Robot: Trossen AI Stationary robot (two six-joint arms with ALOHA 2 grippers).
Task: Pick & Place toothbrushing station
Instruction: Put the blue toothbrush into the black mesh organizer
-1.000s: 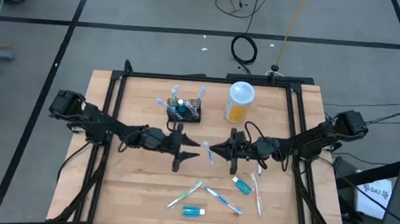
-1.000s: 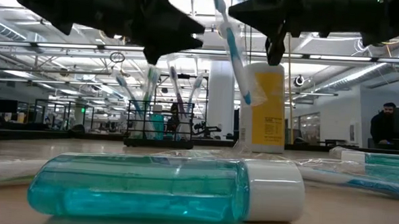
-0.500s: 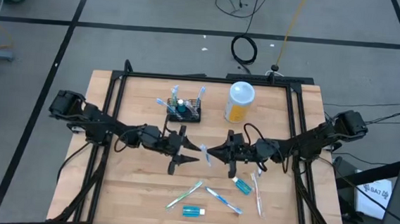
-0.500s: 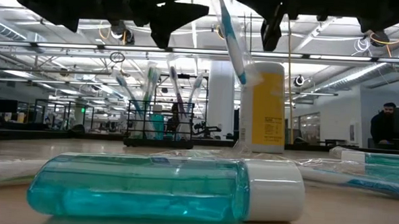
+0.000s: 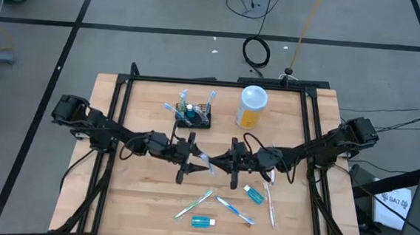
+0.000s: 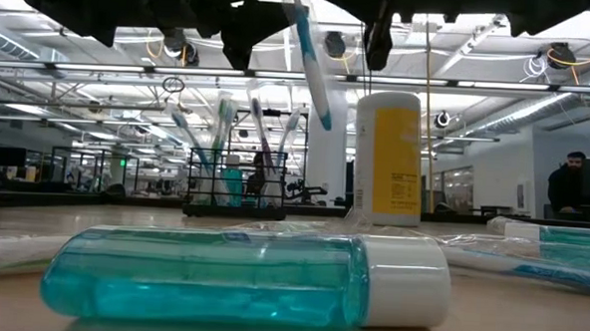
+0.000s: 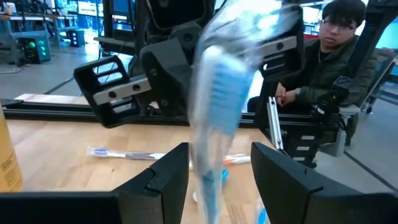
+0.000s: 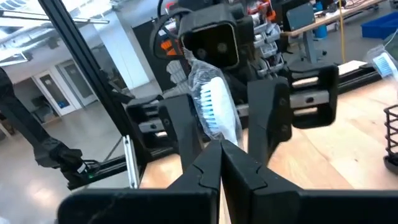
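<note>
The toothbrushing station point(image 5: 194, 115) stands at the table's point(image 5: 137, 201) far centre. 2 grippers meet mid-table: right gripper point(image 5: 216, 162) clamped on a wrapped toothbrush point(image 6: 309, 61), upright between the left gripper's point(image 5: 194, 163) parted fingers point(image 7: 165, 177), gripping nothing.

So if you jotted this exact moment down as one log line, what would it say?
phase: handover mid-air | right gripper: shut on wrapped toothbrush | left gripper: open around the brush | station: behind, some brushes in it
</note>
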